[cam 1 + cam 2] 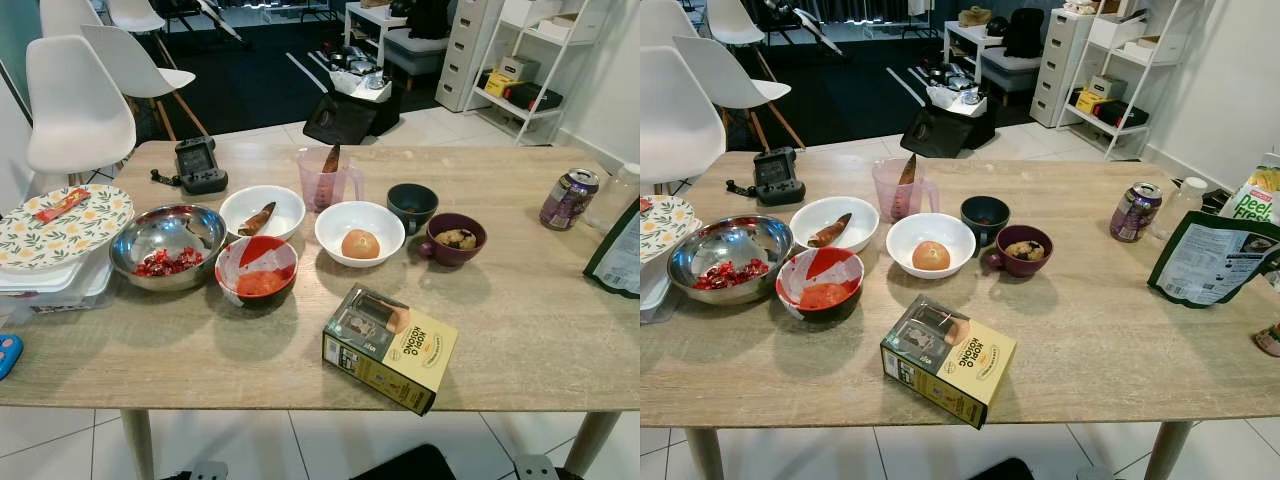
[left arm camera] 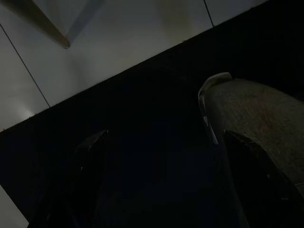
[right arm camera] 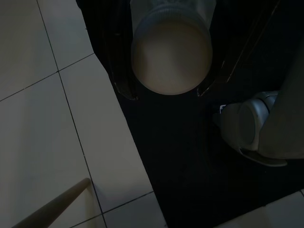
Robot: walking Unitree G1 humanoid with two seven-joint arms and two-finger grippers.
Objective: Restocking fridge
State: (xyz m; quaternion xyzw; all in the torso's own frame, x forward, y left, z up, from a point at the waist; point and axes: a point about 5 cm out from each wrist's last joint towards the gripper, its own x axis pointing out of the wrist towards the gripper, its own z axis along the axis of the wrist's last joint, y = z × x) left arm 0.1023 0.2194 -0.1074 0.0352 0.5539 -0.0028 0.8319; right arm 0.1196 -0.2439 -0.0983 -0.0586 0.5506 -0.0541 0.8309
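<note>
On the wooden counter [image 1: 520,330], largest first: steel bowl [image 1: 167,245] of red bits at the left, yellow-black carton [image 1: 390,348] lying flat near the front edge, white bowl [image 1: 359,232] with a round bun, red-smeared bowl [image 1: 257,270], white bowl [image 1: 262,211] behind it, pink measuring cup [image 1: 325,178], maroon cup [image 1: 456,238], dark cup [image 1: 412,205], purple can [image 1: 568,198] far right. Right gripper [image 3: 164,90] hangs over floor tiles, clamped around a pale round-bottomed container [image 3: 171,59]. Left gripper [image 2: 161,166] hangs idle in the dark, fingers wide apart, holding nothing.
</note>
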